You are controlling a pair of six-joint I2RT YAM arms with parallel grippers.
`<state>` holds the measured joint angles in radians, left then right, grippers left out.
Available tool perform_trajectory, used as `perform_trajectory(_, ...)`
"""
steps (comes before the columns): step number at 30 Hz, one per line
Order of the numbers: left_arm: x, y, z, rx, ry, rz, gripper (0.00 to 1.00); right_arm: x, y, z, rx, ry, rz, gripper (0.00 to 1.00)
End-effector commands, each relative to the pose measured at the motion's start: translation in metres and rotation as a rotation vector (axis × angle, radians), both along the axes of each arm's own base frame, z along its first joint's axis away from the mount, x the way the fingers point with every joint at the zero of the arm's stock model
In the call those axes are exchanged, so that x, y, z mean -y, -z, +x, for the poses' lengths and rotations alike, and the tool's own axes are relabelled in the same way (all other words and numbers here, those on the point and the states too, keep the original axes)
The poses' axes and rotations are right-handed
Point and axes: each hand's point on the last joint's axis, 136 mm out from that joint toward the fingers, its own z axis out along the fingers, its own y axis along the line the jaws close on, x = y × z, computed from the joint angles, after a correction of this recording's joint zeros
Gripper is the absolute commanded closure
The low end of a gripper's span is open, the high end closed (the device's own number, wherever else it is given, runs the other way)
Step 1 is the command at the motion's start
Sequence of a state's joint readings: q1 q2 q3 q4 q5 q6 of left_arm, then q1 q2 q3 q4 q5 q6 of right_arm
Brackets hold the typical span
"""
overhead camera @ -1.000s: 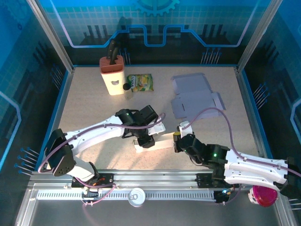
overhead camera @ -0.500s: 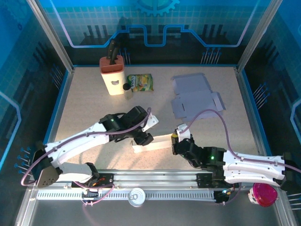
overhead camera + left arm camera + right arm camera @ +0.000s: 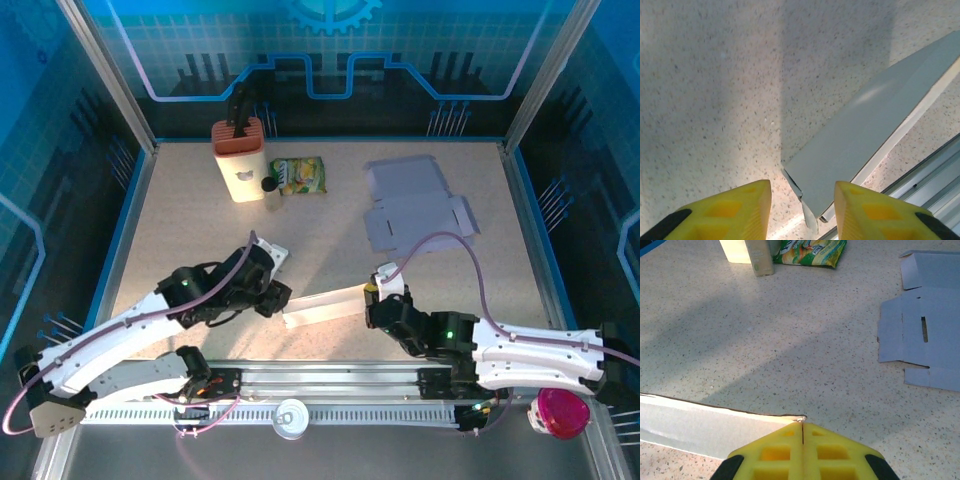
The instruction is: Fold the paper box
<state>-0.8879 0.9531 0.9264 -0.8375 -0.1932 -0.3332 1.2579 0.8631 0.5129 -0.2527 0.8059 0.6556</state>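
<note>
box (image 3: 325, 305): long, part-folded strip near the front edge of the table (image 3: 200, 220); lies between the two arms
right gripper (image 3: 373, 297): closed tight; pinches the box's right end
left gripper (image 3: 802, 192): jaws apart; the box's left corner sits between them, no grip visible
step: likely lining up on the left end while the right end is anchored
next: bite that corner squarely, then fold; a skewed bite could crumple the flap

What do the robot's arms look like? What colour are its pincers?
The left arm and right arm are white with black joints, each with a purple cable and a small green light. The left pincer and right pincer have chunky yellow fingers with square hollows.
</note>
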Motion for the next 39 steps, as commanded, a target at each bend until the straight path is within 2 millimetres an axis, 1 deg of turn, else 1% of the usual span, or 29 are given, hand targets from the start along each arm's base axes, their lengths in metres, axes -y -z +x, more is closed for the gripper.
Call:
perform_trajectory(1, -0.01, 0.011, -0.01, -0.067, -0.059, 0.03, 0.62, 0.005, 0.016, -0.006, -0.04, -0.002, -0.074, 1.0)
perform_trajectory(3, -0.015, 0.015, -0.015, -0.074, -0.077, 0.043, 0.63, 0.005, 0.015, -0.006, -0.044, 0.0, -0.074, 1.0)
perform_trajectory(6, -0.019, 0.021, -0.023, -0.087, -0.095, 0.04, 0.66, 0.005, 0.013, -0.005, -0.043, 0.007, -0.072, 1.0)
perform_trajectory(9, -0.019, 0.027, -0.027, -0.096, -0.101, 0.031, 0.67, 0.005, 0.011, -0.006, -0.044, 0.004, -0.067, 1.0)
perform_trajectory(13, -0.011, 0.034, -0.024, -0.106, -0.097, 0.031, 0.74, 0.005, 0.011, -0.006, -0.045, 0.008, -0.063, 1.0)
perform_trajectory(17, -0.005, 0.033, -0.019, -0.085, -0.1, 0.017, 0.77, 0.006, 0.01, -0.006, -0.047, 0.01, -0.058, 1.0)
perform_trajectory(20, -0.003, 0.031, -0.016, -0.071, -0.103, 0.007, 0.8, 0.007, 0.011, -0.006, -0.049, 0.01, -0.059, 1.0)
perform_trajectory(26, 0.0, 0.03, -0.013, -0.065, -0.101, 0.009, 0.81, 0.008, 0.01, -0.006, -0.048, 0.011, -0.053, 1.0)
perform_trajectory(29, 0.001, 0.034, -0.012, -0.069, -0.104, 0.02, 0.87, 0.008, 0.009, -0.006, -0.046, 0.013, -0.052, 1.0)
perform_trajectory(36, 0.003, 0.035, -0.008, -0.054, -0.126, 0.003, 0.99, 0.008, 0.01, -0.007, -0.051, 0.012, -0.051, 1.0)
perform_trajectory(39, 0.003, 0.035, -0.006, -0.052, -0.145, -0.006, 1.0, 0.008, 0.01, -0.007, -0.051, 0.013, -0.048, 1.0)
